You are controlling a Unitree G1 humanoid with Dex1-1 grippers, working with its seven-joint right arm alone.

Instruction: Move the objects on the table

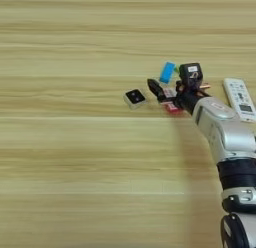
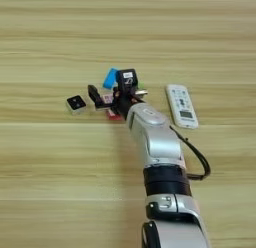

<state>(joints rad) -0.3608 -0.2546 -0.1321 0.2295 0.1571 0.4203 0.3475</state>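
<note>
Four small things lay bunched on the counter (image 1: 75,167) near my reach. My end effector (image 2: 109,94) stood spread wide, one black finger (image 2: 93,95) lying low toward the white square piece (image 2: 76,104), the wrist camera raised by the blue bar (image 2: 110,78); it gripped nothing that I could make out. The red-edged flat piece (image 1: 172,108) lay right beneath it, and I judged it light, stiff and thin, awkward to lift off the wood, best pinched by its edges or pushed. The square piece looked light and rigid, easy across its sides. Only a sliver of the green bar (image 1: 176,71) showed behind my wrist camera. The remote control (image 2: 182,105) lay apart to my right, slim and hard. Crowding was my trouble: closing on one piece could nudge its neighbours.
</note>
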